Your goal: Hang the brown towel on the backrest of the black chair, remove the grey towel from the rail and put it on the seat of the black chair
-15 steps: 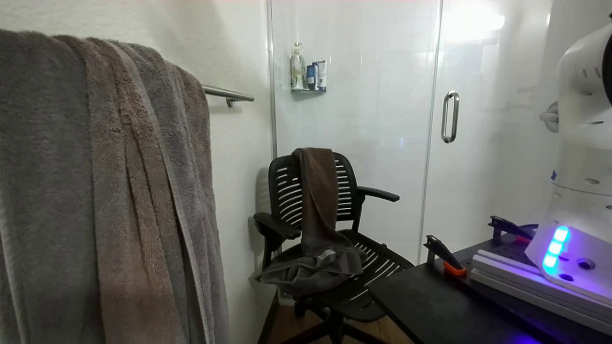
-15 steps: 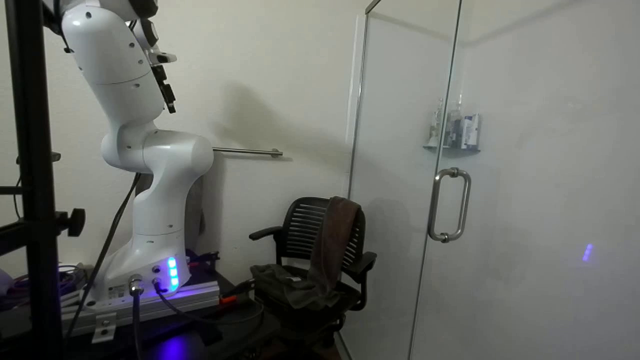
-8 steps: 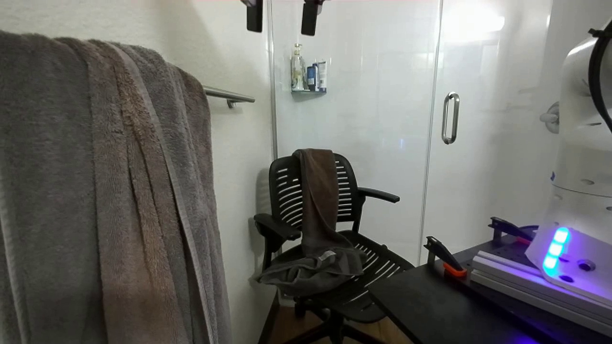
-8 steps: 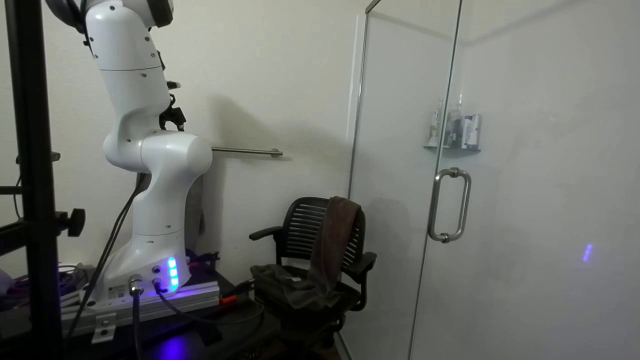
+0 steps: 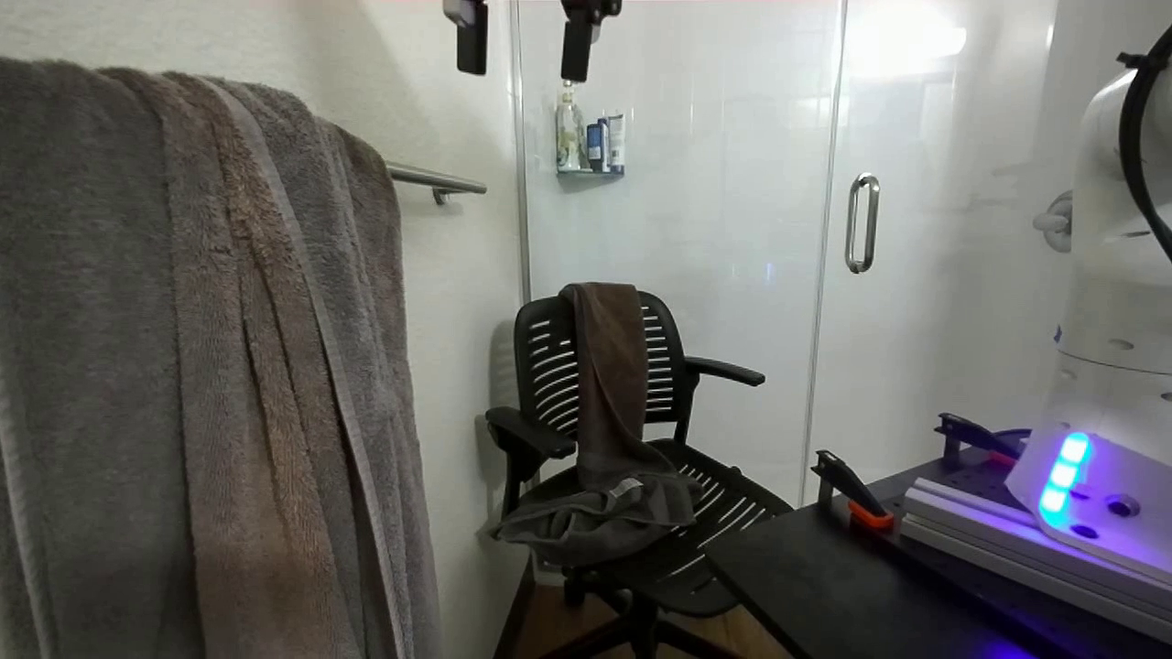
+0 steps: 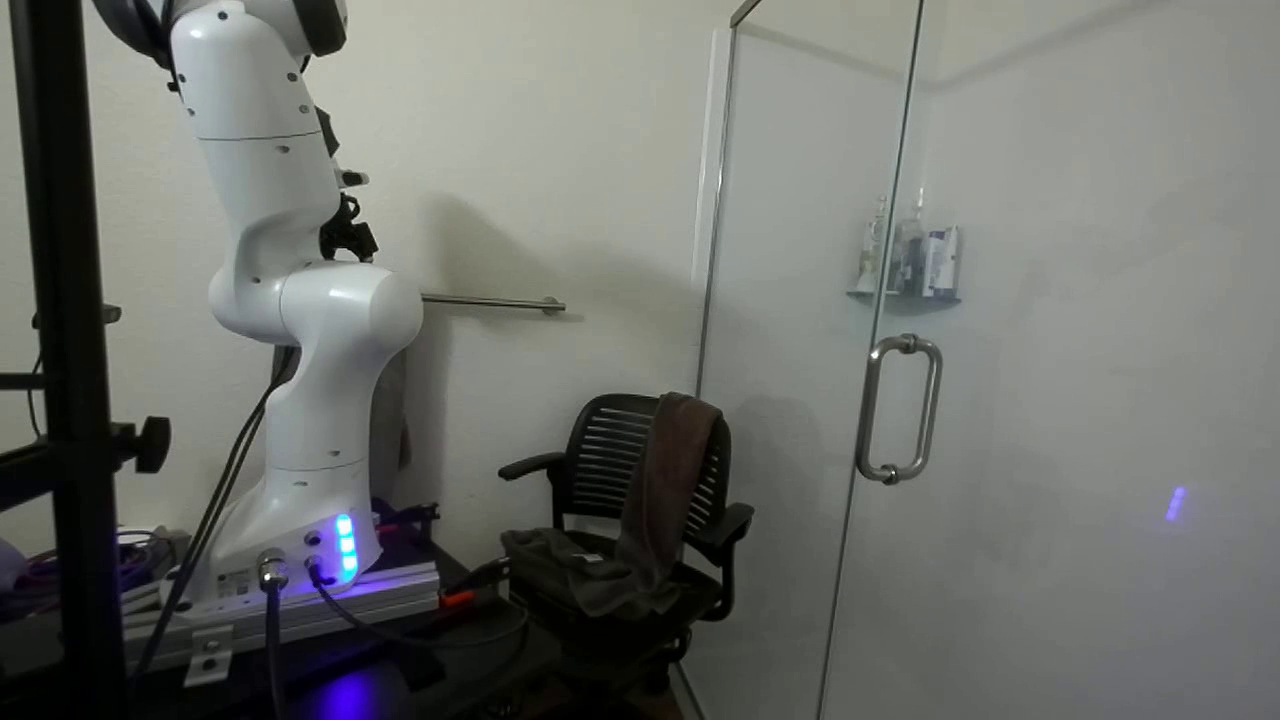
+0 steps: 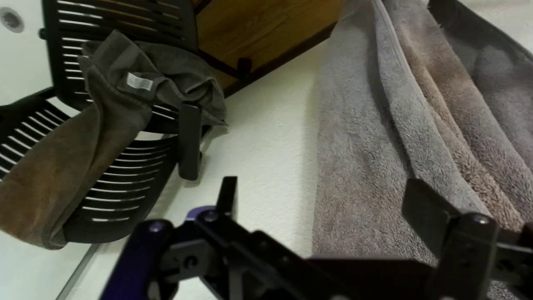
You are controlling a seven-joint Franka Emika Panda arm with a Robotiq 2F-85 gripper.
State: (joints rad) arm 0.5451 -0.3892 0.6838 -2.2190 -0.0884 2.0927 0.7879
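The brown towel (image 5: 615,343) (image 7: 54,166) drapes over the backrest (image 5: 549,366) of the black chair (image 5: 723,372) (image 6: 535,464). Its lower end meets a dark grey rumpled cloth (image 5: 595,526) with a white label on the seat (image 5: 732,513); I cannot tell if they are one piece. The large grey towel (image 5: 293,366) (image 7: 358,175) hangs in thick folds from the rail (image 5: 439,180) (image 6: 495,302). High in an exterior view, my gripper (image 5: 524,62) is open and holds nothing. In the wrist view the grey towel's edge shows beyond the gap between the fingertips of my gripper (image 7: 322,183).
A black table (image 5: 824,586) with clamps (image 5: 851,490) carries the arm's base beside the chair. Behind the chair stands the glass shower door with its handle (image 5: 862,224). Bottles stand on a corner shelf (image 5: 591,172). A black stand (image 6: 60,330) rises near the arm.
My gripper has come down into the top of an exterior view, then shifted slightly lower and toward the hanging grey towel. The arm's upper links have moved. Towels and chair stay put.
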